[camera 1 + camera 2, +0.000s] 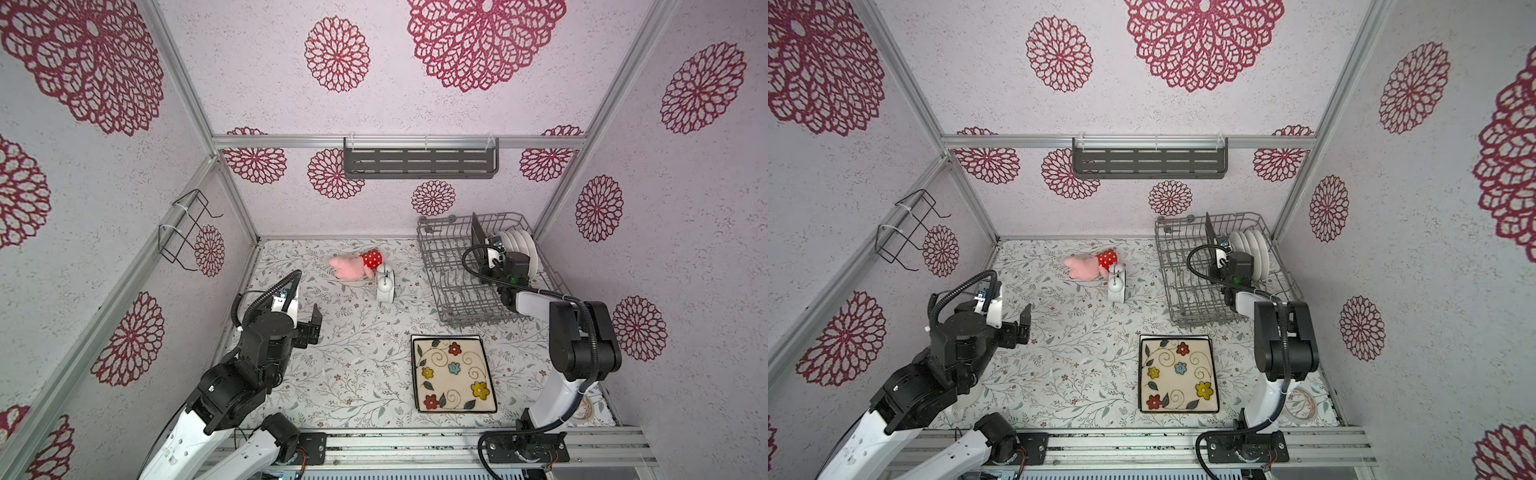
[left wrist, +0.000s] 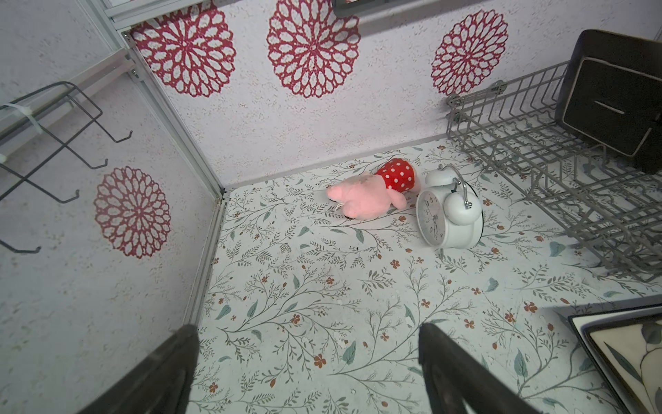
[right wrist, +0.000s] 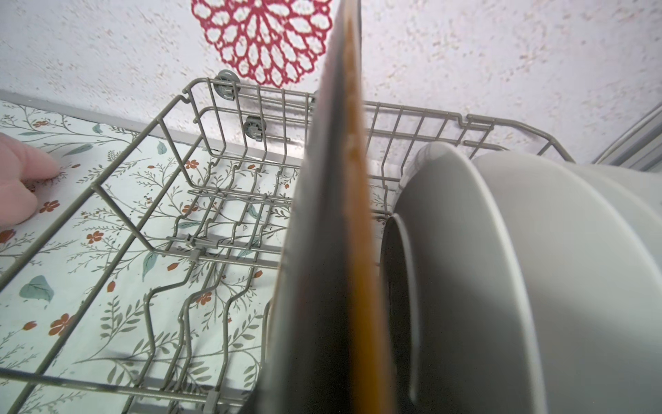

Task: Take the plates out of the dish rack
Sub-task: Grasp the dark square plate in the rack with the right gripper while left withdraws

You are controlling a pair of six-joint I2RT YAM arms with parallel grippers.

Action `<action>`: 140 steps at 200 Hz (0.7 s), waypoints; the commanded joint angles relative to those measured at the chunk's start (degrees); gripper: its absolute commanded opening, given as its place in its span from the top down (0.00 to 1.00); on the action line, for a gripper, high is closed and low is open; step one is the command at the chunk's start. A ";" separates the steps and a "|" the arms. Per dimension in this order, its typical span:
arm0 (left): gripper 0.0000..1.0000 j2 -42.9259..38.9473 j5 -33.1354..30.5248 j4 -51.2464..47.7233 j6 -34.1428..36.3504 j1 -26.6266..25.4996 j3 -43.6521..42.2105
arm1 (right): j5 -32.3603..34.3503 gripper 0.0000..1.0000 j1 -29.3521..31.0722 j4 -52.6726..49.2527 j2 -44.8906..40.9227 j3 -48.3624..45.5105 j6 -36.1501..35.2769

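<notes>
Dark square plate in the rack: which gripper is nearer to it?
Right. The right gripper is inside the dish rack at the dark square plate; the left gripper hangs open over the table, well away.

The dish rack [image 1: 457, 270] sits at the back right of the table [image 1: 353, 374], against the back wall. In its rear part a square plate [image 1: 478, 241] stands on edge, with round plates [image 1: 517, 245] upright just to its right. In front of the rack a flowered plate [image 1: 454, 374] lies flat on the table. Left of the rack stands an alarm clock [image 1: 385, 286], with a plush toy [image 1: 353, 266] touching it behind and to its left.
</notes>
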 commanded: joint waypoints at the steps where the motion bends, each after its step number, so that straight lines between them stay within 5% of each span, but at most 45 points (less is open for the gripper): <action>1: 0.03 0.63 1.62 2.04 0.53 0.68 -0.70 | 0.36 0.76 0.31 0.74 -1.43 -1.39 -1.18; 140: 0.03 -2.23 3.46 4.42 -2.63 0.98 -3.86 | 0.91 0.91 4.06 -0.08 -10.15 -2.29 -8.13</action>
